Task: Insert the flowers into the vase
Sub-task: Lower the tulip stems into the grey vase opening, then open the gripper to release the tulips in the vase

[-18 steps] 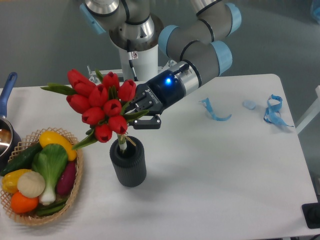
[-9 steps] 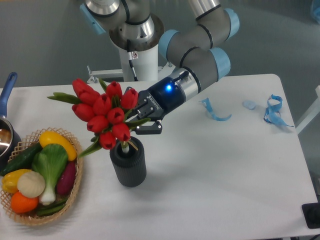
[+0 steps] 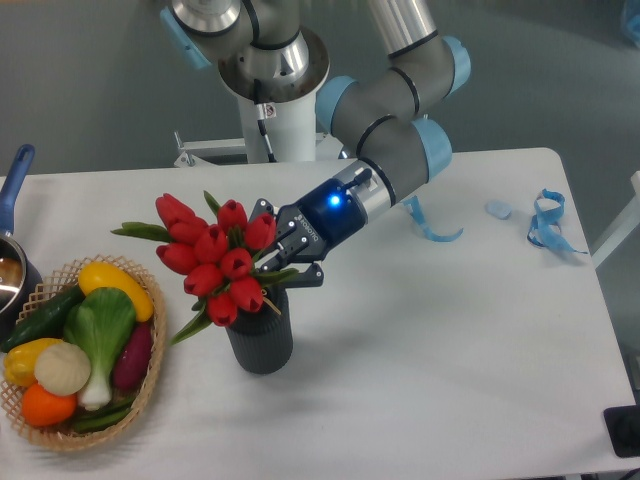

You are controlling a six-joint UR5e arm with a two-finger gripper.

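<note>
The flowers (image 3: 218,258) are a bunch of red tulip buds with green leaves, tilted to the left. Their stems go down into the mouth of the dark grey ribbed vase (image 3: 262,340), which stands upright on the white table. The buds sit just above the vase rim and hide most of its mouth. My gripper (image 3: 283,258) comes in from the upper right and is shut on the flowers' stems just behind the buds, right above the vase.
A woven basket (image 3: 150,385) with vegetables stands left of the vase, close to the leaves. A pot with a blue handle (image 3: 14,180) is at the far left edge. Blue ribbon scraps (image 3: 548,222) lie at the right, another (image 3: 425,222) near the arm.
The gripper has moved down and slightly right with the flowers. The stems have sunk deeper into the vase and the buds now sit just above its rim.
</note>
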